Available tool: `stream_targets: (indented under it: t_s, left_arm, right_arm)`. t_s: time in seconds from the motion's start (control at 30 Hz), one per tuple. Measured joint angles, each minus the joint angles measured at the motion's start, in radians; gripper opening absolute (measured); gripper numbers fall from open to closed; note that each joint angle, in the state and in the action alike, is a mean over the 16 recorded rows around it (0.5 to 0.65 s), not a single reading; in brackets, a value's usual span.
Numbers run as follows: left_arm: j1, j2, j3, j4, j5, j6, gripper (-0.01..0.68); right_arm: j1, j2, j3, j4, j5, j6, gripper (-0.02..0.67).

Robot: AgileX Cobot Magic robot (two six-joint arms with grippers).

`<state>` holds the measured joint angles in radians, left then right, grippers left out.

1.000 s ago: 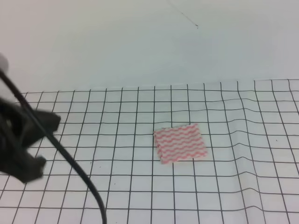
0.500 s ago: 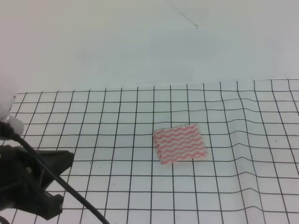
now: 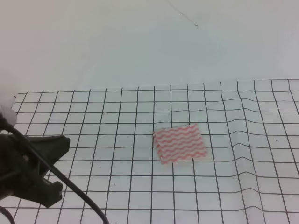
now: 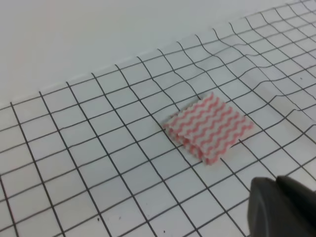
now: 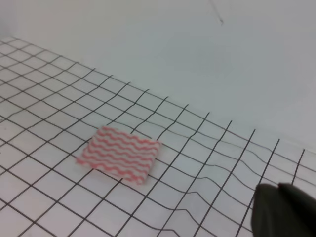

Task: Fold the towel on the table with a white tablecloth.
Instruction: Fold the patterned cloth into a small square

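The towel (image 3: 180, 143) lies folded into a small rectangle with pink-red wavy stripes, flat on the white tablecloth (image 3: 117, 116) with its black grid that covers the table. It also shows in the left wrist view, towel (image 4: 208, 127), and in the right wrist view, towel (image 5: 120, 153). My left gripper (image 3: 58, 143) is a dark shape at the left edge, far from the towel. Its tips (image 4: 281, 210) appear pressed together, holding nothing. My right gripper (image 5: 284, 212) shows only as a dark closed tip in its wrist view, well to the towel's right.
A black cable (image 3: 70, 191) runs from the left arm down to the bottom edge. The tablecloth is rippled into wrinkles (image 3: 243, 140) to the right of the towel. A pale wall (image 3: 149, 42) rises behind the table's far edge.
The left arm has dropped lower and nearer along the left edge, away from the towel, then eased slightly up. The towel has not moved.
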<state>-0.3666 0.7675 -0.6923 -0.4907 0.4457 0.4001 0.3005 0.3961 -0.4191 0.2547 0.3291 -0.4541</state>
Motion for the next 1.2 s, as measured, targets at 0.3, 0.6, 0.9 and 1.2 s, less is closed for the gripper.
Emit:
stream_targets:
  t_s: [0.3, 0.6, 0.9, 1.2]
  left_arm:
    - [0.0, 0.007, 0.0, 0.0, 0.018, 0.009, 0.0]
    - [0.0, -0.021, 0.053, 0.086, -0.065, -0.05, 0.0]
    - [0.011, -0.256, 0.295, 0.238, -0.314, -0.179, 0.0]
    - [0.099, -0.59, 0.572, 0.279, -0.428, -0.264, 0.0]
  right_arm:
    - [0.0, 0.0, 0.001, 0.001, 0.013, 0.0, 0.0]
    - [0.0, 0.0, 0.001, 0.001, 0.013, 0.0, 0.0]
    - [0.0, 0.0, 0.001, 0.001, 0.013, 0.0, 0.0]
    - [0.0, 0.0, 0.001, 0.001, 0.013, 0.0, 0.0]
